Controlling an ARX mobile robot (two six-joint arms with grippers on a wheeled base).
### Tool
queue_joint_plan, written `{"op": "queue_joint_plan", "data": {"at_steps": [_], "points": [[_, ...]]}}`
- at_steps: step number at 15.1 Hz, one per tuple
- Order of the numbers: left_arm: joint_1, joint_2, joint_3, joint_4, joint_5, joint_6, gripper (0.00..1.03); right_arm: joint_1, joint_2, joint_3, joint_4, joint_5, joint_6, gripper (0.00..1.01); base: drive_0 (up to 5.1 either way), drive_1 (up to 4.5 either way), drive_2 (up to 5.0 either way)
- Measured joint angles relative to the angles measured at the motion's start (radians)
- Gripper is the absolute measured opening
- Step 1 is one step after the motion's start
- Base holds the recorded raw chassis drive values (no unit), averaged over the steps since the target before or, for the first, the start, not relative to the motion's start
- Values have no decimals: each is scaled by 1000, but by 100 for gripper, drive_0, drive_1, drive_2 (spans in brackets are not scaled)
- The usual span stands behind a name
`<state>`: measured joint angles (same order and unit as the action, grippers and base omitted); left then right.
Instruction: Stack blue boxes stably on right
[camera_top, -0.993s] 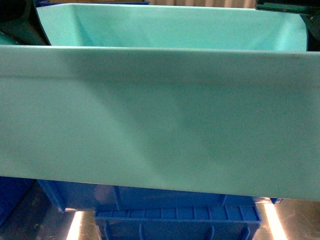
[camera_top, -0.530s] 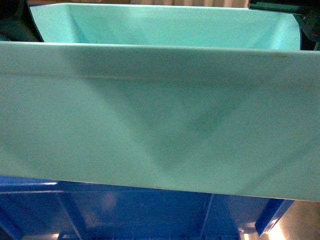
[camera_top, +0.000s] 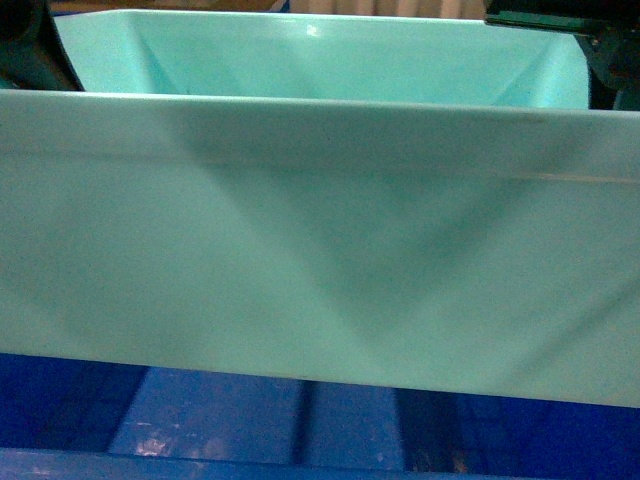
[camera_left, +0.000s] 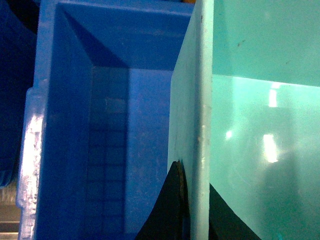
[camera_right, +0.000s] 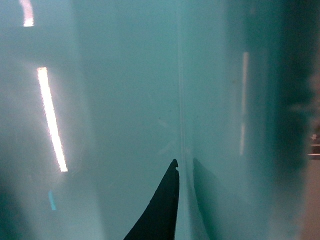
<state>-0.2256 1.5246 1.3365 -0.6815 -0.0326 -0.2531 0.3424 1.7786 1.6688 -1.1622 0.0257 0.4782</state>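
One turquoise tub (camera_top: 320, 240), each pincer (camera_left: 192, 210) (camera_right: 182, 210) clamped on its rim, above one dark blue crate (camera_left: 75, 125).

The left pincer (camera_left: 192, 210) straddles the thin rim of the turquoise tub (camera_left: 260, 150) — one dark finger (camera_left: 167, 210) outside its wall — above an open dark blue crate (camera_left: 107, 125) with a gridded floor.

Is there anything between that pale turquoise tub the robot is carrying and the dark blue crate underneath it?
Nothing visible. In the head view the tub hangs above the open crate, with only bare crate floor below. The left wrist view shows the crate's inside empty beside the tub's wall, which the left gripper pinches.
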Motion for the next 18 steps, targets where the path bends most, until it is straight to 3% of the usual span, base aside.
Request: {"op": "queue_joint_plan", "data": {"at_steps": [1,7,18], "points": [[-18,0,0,4,3,0,2,-23,-3,0,-5,1,-19,8,-155,-155,-155],[-3,1,0,1,3,0,2,-8,-3,0,4,-4,-11,8,-261,60,60],[-5,0,0,1,3,0,2,-8,-2,0,1,-3,-5,8,0,0,0]]}}
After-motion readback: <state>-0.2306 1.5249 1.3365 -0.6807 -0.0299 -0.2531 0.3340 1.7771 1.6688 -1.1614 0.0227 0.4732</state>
